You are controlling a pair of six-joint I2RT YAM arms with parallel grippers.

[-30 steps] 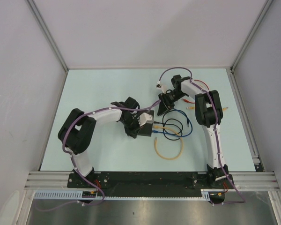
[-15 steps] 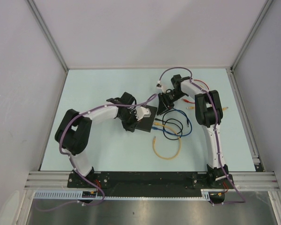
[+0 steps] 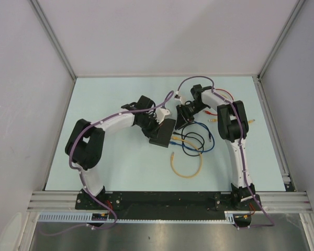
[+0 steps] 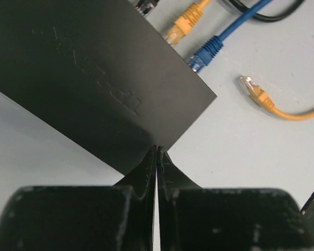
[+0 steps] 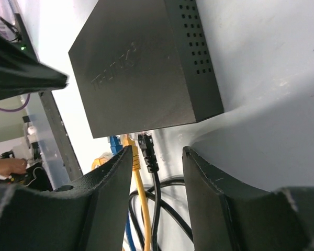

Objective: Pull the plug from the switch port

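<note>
Top external: the switch lies mid-worktop, with my left end effector and right end effector at either side.

Left wrist: fingers pressed together, tips at the switch's edge.

Right wrist: fingers spread, a black plug between them, ungripped.

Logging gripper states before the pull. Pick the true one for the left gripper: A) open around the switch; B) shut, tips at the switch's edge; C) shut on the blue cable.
B: the left gripper has its fingers together with no gap, tips at the near edge of the switch, and the blue cable lies clear of them.
</note>
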